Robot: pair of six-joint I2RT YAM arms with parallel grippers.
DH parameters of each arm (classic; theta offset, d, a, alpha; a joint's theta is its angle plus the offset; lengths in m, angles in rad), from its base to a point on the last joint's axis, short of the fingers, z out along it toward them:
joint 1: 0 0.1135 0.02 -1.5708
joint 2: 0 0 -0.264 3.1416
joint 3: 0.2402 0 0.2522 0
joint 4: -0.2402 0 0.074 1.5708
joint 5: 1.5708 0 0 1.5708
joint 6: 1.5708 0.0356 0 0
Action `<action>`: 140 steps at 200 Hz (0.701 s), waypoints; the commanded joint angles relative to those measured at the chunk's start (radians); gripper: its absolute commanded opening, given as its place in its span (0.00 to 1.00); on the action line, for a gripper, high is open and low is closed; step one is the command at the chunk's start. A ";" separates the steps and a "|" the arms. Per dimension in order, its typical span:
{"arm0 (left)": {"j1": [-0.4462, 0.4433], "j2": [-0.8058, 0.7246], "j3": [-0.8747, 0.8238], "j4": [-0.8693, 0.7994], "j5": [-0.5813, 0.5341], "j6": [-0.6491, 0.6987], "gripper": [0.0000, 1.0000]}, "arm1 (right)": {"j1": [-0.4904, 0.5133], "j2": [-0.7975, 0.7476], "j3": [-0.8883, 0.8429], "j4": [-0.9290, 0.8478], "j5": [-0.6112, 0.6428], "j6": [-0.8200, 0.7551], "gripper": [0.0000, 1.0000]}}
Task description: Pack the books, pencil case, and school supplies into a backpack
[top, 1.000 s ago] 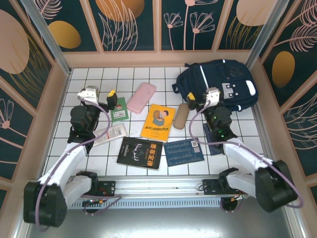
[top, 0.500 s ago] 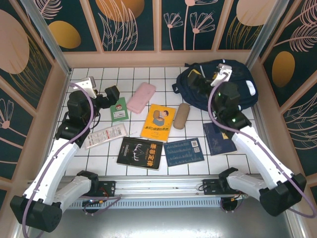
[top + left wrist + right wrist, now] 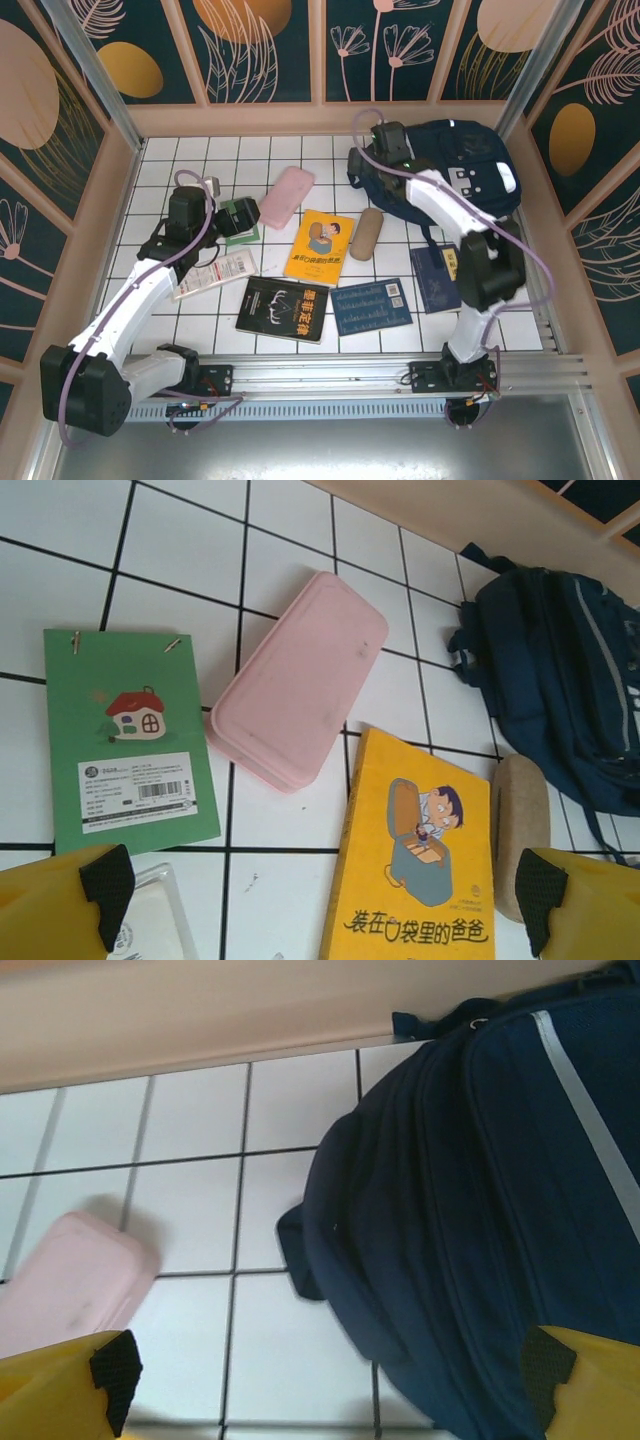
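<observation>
The white-tiled worktop [image 3: 190, 150] carries everything, and nothing lying on it has shifted in the last second; only the arms have moved. The navy backpack [image 3: 460, 170] lies in the far right corner, striped face up.

The right arm [image 3: 450, 215], which reared high over the bag half a second ago, now stretches low across it. It brings the right hand [image 3: 330, 1370] to the bag's left edge, its fingers wide apart and empty above tile and navy fabric. The left arm [image 3: 150, 290] has dropped lower too. The left hand [image 3: 322, 890] hovers at the right edge of the green book [image 3: 130, 740], fingers spread with nothing between them.

The black book [image 3: 283, 308] lies near the front. The blue book [image 3: 372, 306] is just beside it on the right, and the orange-yellow book [image 3: 320, 247] is behind them, mid-worktop. The second blue book [image 3: 435, 280], largely covered by the right arm a second ago, now shows most of its cover. The pink pencil case [image 3: 286, 196] lies tilted between the green and orange-yellow books. A tan pouch [image 3: 366, 233] sits between the orange-yellow book and the backpack. The whitish packet [image 3: 215, 274] lies in front of the green book, under the left arm
</observation>
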 commanded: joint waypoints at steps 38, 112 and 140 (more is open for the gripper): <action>-0.001 -0.020 -0.003 0.006 0.013 -0.013 0.99 | -0.038 0.479 0.521 -0.255 0.137 -0.098 0.82; 0.000 -0.017 -0.008 -0.011 -0.043 0.011 0.99 | -0.035 0.775 0.755 -0.340 0.175 -0.168 0.24; -0.001 -0.008 0.002 -0.019 -0.062 0.015 0.99 | -0.016 0.691 0.680 -0.285 0.180 -0.196 0.00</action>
